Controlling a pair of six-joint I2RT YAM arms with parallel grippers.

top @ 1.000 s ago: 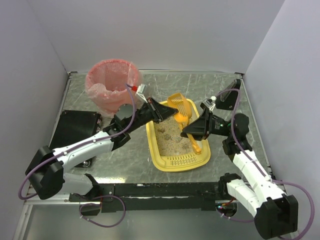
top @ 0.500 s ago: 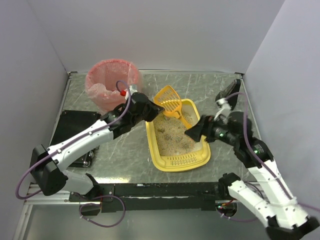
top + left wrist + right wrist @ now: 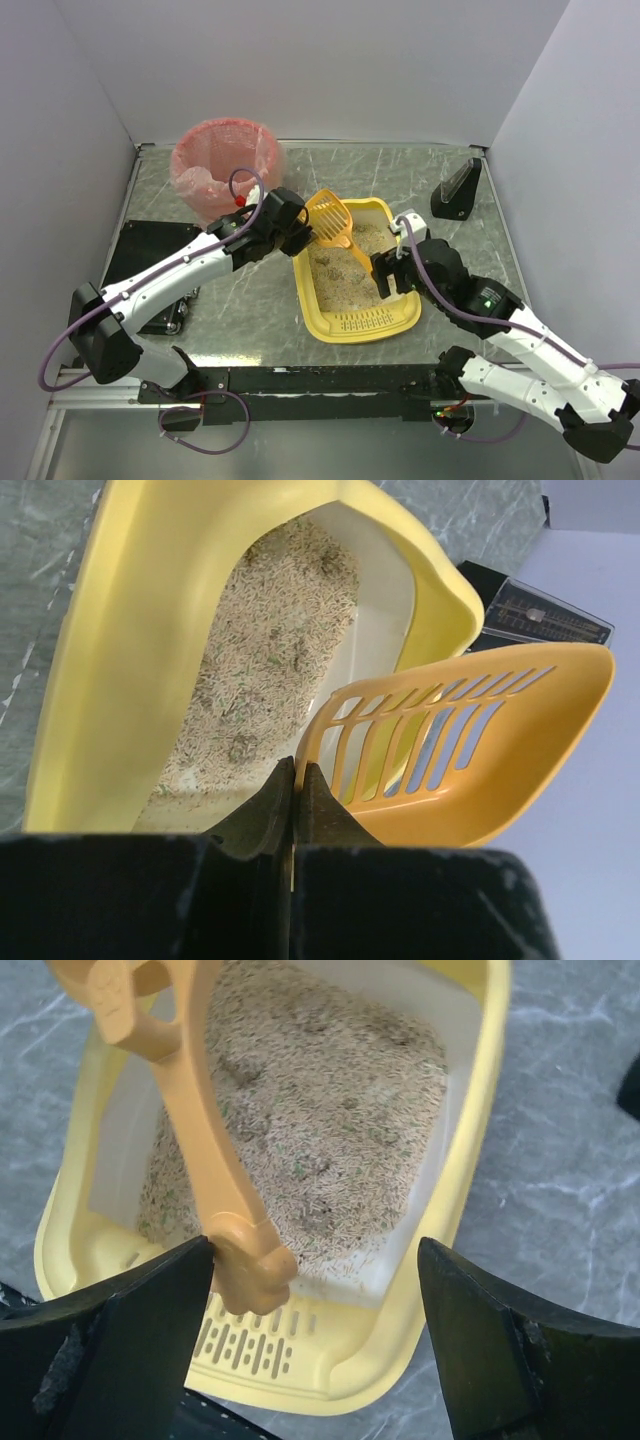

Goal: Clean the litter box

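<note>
taking over the scoop (image 3: 331, 219) is judged to be the step in hand. the left gripper (image 3: 296, 226) pinches the slotted head at its rim, fingers narrow and clamped on the plastic. the right gripper (image 3: 384, 277) hangs over the near end of the litter box (image 3: 352, 327), fingers wide with nothing gripped. the handle (image 3: 215, 1150) slopes down across the box. its knobbed end lies against, or just beside, one finger (image 3: 150, 1310) of the right gripper; contact cannot be confirmed.

procedure:
- centre the handle between the right fingers before closing, since it now sits off to one side.
- grip behind the knob so the handle cannot slip through.
- keep the left pinch on until the right grip is firm. the head is held by a thin rim only, so a sideways push on the handle may twist it out.

the litter box lies in the middle of the table (image 3: 400, 170), slotted lip at the near end, with beige litter (image 3: 330, 1110) and darker clumps across its floor.

the pink-lined basket (image 3: 190, 178) stands at the far left, apart from the box, with the left arm between the two. a black stand (image 3: 457, 190) sits at the far right and a flat black pad (image 3: 150, 255) at the left, neither in the way. the box's near wall, below the right fingers, limits how low they can drop.
</note>
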